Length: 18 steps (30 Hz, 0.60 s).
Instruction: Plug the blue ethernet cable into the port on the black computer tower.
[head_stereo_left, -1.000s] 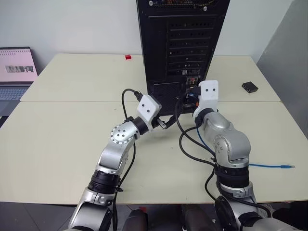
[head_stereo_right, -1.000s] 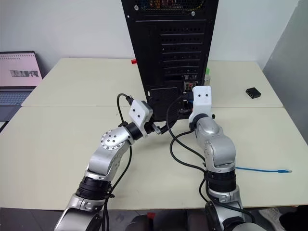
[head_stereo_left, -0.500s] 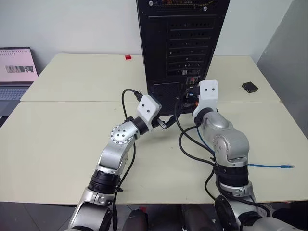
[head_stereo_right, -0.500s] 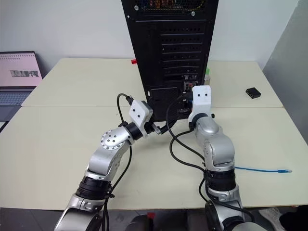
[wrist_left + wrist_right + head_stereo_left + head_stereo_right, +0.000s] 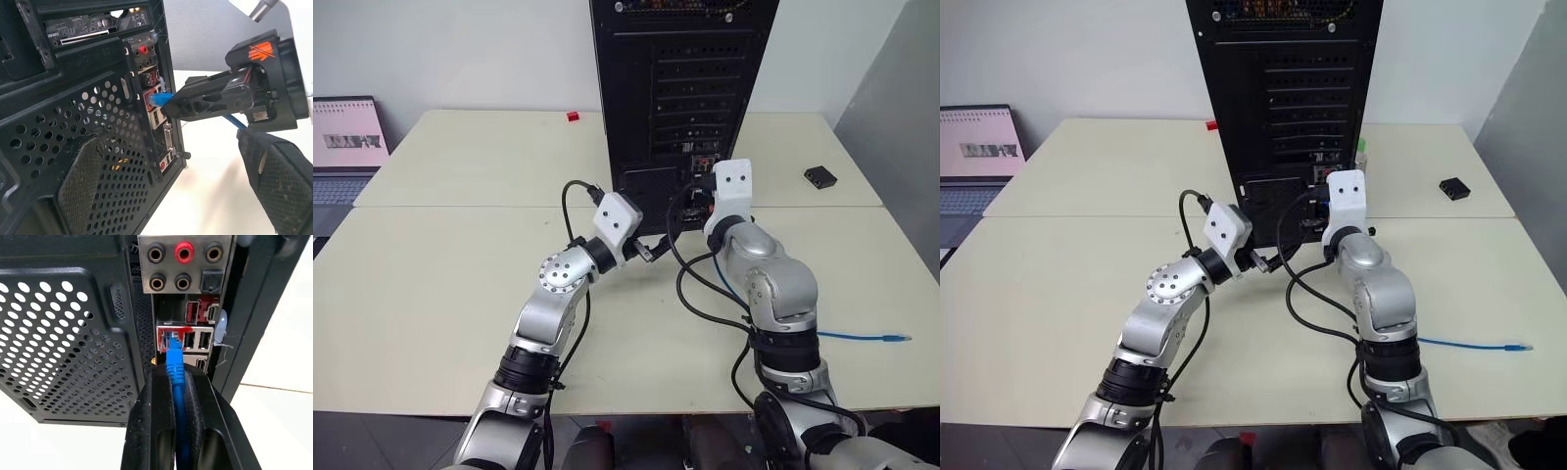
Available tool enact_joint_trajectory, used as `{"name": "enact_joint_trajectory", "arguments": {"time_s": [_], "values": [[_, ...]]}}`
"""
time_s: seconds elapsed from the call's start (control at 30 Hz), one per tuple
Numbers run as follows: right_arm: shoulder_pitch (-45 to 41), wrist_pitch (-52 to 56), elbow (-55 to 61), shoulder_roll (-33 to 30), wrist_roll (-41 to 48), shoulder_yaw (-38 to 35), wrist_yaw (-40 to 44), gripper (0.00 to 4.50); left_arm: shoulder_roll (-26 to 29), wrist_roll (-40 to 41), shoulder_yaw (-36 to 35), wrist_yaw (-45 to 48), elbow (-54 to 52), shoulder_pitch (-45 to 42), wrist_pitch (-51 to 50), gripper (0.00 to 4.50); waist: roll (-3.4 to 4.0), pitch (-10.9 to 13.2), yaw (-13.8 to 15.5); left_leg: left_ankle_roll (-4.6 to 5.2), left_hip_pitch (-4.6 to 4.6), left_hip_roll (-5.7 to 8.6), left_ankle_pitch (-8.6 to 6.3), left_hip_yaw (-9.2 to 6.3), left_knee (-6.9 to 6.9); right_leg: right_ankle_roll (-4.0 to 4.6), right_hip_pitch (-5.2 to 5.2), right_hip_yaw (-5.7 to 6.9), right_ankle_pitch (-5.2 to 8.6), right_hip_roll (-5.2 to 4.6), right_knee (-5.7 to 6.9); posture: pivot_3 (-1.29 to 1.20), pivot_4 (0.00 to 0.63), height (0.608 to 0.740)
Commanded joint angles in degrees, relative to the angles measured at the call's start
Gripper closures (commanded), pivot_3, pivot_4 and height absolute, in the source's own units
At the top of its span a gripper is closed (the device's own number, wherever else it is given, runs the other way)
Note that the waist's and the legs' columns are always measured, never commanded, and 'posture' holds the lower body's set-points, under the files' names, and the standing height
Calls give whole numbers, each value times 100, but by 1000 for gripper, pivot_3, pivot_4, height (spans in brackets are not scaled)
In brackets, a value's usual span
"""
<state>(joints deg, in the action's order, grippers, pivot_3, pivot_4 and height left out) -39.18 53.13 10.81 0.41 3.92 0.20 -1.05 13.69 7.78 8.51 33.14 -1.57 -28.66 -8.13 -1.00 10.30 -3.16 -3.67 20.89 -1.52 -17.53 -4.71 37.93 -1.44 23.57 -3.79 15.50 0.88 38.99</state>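
Head views: black computer tower (image 5: 683,93) upright at twelve o'clock on the cream table (image 5: 440,284), rear face toward the arms. Right gripper (image 5: 703,192) pressed up against the connector cluster low on that face, at about one o'clock from table centre. Left gripper (image 5: 651,252) hanging off at eleven o'clock from the right arm's elbow, near the mesh vent, holding nothing. Blue ethernet cable (image 5: 862,337) trailing away toward four o'clock across the table, free plug lying near the edge. Small black box (image 5: 820,177) well apart at two o'clock; laptop (image 5: 342,157) at nine o'clock.

Left wrist view: right gripper (image 5: 168,103) pinching the blue plug, plug tip at the port (image 5: 150,98), cable running straight back along the fingers. Own left finger (image 5: 281,183) spread wide, clear of everything.

Right wrist view: fingers (image 5: 146,416) pressed together on the blue ethernet cable (image 5: 175,369) just behind its boot. Plug's long axis straight ahead at twelve o'clock, in line with the fingers, nose entering the port (image 5: 168,339) under the red and gold jacks (image 5: 182,253). Whether fully clicked home, cannot tell.

Judgement: right arm nearer and already aligned; remaining move likely opening the gripper to let go of the plug, no sideways correction.
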Motion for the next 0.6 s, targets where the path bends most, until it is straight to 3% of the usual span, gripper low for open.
{"name": "enact_joint_trajectory", "arguments": {"time_s": [0.03,0.33,0.4,0.6], "values": [[-376,-173,-25,20,20,37,48,4500,-43,-13,-31,-46,-83,-120,134,0,0,0,-15,0,0,0,0,0,0,0,0,0,0,0,0,0,150,740],[-298,-211,-11,-30,44,44,113,4500,-49,-45,-44,-98,-106,-59,133,0,0,0,-79,1,-5,-3,0,6,1,0,0,-10,0,4,2,0,150,740],[-198,-172,103,-69,47,11,138,3815,-36,-49,-58,-114,-96,-60,118,0,0,0,-84,1,-5,-3,0,6,1,0,0,-10,0,4,2,0,150,740],[92,152,721,-250,122,-110,224,2737,143,-10,-192,-94,10,-244,-45,0,1,0,-21,0,6,-2,0,2,-6,-1,5,-4,1,2,-5,0,150,740]]}}
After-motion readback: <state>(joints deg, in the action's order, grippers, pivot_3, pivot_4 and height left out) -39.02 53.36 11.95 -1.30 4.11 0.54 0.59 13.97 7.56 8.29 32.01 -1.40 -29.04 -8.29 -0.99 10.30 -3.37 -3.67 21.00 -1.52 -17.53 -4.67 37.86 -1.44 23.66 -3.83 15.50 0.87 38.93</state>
